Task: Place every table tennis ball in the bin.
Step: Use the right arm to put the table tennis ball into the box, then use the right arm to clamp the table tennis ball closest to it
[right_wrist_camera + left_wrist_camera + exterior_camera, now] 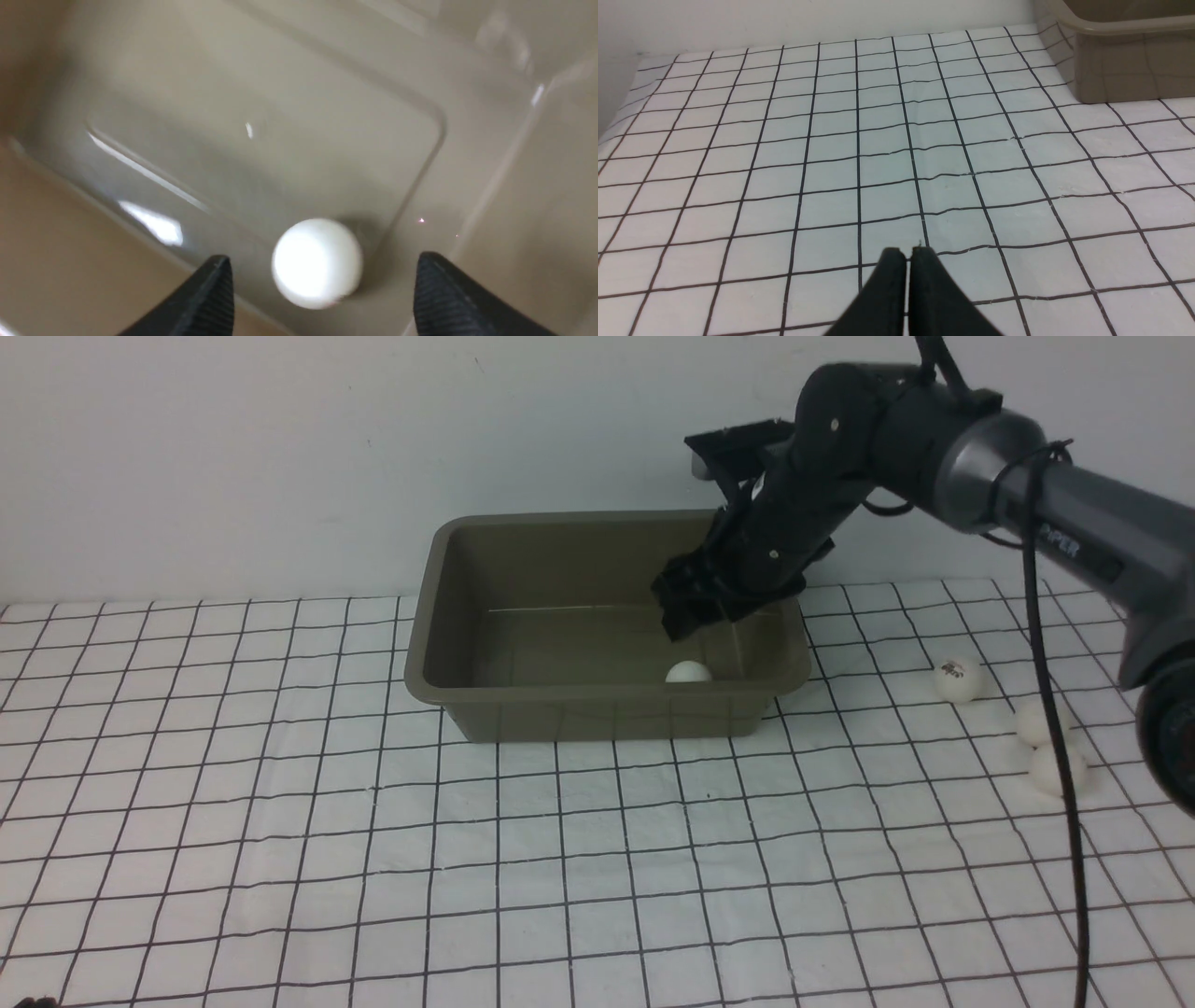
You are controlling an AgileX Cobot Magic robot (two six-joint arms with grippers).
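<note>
The olive-brown bin [448,616] stands at the back middle of the gridded cloth. One white table tennis ball [688,672] lies inside it near the front wall, blurred in the right wrist view [317,263]. My right gripper [686,616] hangs over the bin's right half, open [322,275], its fingers clear of the ball on both sides. Three more balls rest on the cloth to the right: one with a dark logo [959,679] and two close together [1038,721] [1057,770]. My left gripper [908,254] is shut over bare cloth, with the bin's corner [1111,60] ahead of it.
A white wall rises just behind the bin. A black cable [1055,756] hangs from the right arm across the two nearest balls. The black-lined white cloth [560,859] spreads across the front and left.
</note>
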